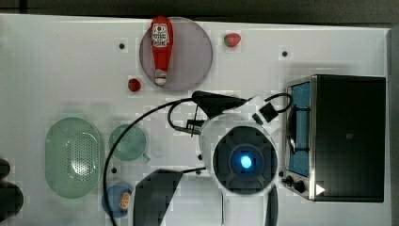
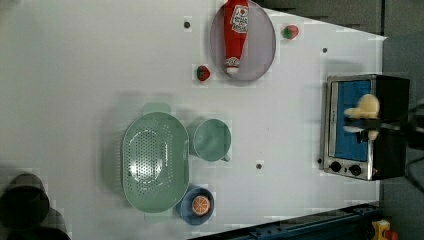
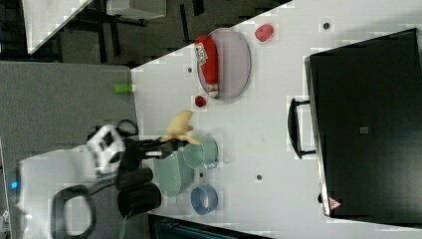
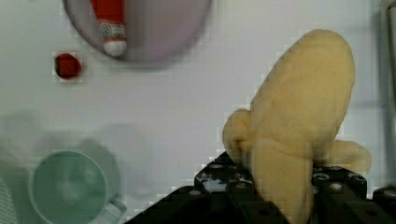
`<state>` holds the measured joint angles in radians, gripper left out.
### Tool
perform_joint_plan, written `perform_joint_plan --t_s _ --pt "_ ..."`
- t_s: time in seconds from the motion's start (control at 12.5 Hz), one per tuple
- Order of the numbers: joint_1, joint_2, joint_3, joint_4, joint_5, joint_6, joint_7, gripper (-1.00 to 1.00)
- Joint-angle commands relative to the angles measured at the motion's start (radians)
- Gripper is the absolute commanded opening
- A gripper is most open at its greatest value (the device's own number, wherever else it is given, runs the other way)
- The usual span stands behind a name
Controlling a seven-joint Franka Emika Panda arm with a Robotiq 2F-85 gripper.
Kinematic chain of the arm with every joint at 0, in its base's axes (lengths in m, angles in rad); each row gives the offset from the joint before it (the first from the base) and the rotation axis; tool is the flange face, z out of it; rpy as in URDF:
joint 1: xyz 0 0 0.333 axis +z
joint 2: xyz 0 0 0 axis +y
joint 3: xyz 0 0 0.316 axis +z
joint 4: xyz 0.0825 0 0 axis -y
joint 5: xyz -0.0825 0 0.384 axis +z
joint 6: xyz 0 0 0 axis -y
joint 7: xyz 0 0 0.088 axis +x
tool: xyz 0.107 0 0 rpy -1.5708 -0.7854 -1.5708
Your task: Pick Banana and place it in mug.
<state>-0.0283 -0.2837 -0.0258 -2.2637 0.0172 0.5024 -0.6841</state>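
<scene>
- One banana (image 4: 299, 126) is clamped in my claw (image 4: 275, 196) right now, held up in the air well off the white bench (image 2: 90, 75); the pale yellow body sticks out past the black fingers (image 4: 224, 186) in the wrist view.
- From the right view I can see the claw (image 3: 171, 143) gripping the banana (image 3: 180, 127) seemingly just over the mug (image 3: 201, 152), though it's really well away from it.
- From the left view the banana (image 2: 364, 111) hangs in front of the toaster oven (image 2: 365, 127), way off to the left view's right.
- Mug (image 2: 212, 140) is the pale teal cup sitting empty and upright on the bench, touching or just beside the green perforated basket (image 2: 155, 167) on the left view's left.
- Small blue cup (image 2: 196, 205) with an orange thing in it sits just below the basket in the left view.
- Red ketchup bottle (image 1: 161, 49) lies on a grey plate (image 1: 195, 54) near the top of the top view, with one strawberry (image 1: 134, 84) beside the plate and another (image 1: 232, 39) off to the top view's right.
</scene>
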Motion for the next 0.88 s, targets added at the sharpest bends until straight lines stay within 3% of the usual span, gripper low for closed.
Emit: perform_joint_plan --t_s 0.08,0.48,0.88 --pt "0.004 -0.021 0.06 0.027 -0.022 -0.103 -0.005 -0.49" --pt "0.023 -0.032 0.226 0.033 0.048 -0.192 0.309 -0.49" --pt "0.032 0.112 0.413 0.031 0.102 -0.097 0.652 -0.49"
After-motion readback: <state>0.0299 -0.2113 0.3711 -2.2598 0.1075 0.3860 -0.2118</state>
